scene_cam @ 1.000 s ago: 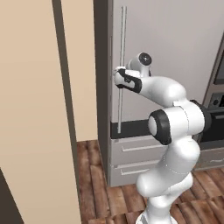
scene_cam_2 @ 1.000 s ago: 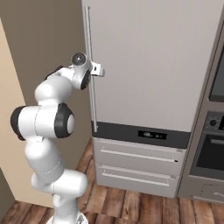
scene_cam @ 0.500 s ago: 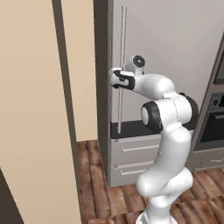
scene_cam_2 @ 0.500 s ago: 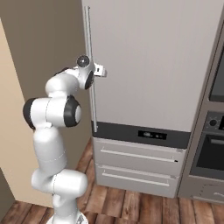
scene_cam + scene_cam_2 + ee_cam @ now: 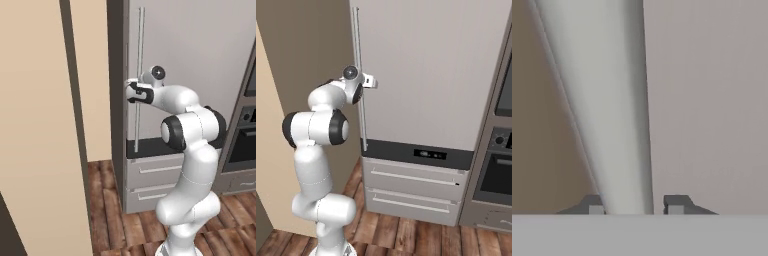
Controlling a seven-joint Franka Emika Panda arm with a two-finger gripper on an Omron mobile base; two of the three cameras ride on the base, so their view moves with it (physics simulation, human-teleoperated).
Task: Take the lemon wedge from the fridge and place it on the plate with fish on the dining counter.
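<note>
Claw (image 5: 632, 206) set astride the long vertical bar handle (image 5: 140, 80) of the closed grey fridge (image 5: 426, 75), fingertips (image 5: 676, 204) flanking the bar; firm contact not discernible. Lemon wedge unseen behind the door.

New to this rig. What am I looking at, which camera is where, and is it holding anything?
It is a rendered kitchen with a white robot arm on a driving base. Two pictures come from cameras on the base, behind the arm to its left and right; the third looks along the gripper from the hand. The arm reaches to the grey fridge, whose door is closed, with drawer fronts below and an oven beside it. The gripper has its two dark fingertips either side of the fridge's long bar handle. One fingertip touches the bar, the other stands just off it, so a firm grip is not certain.
</note>
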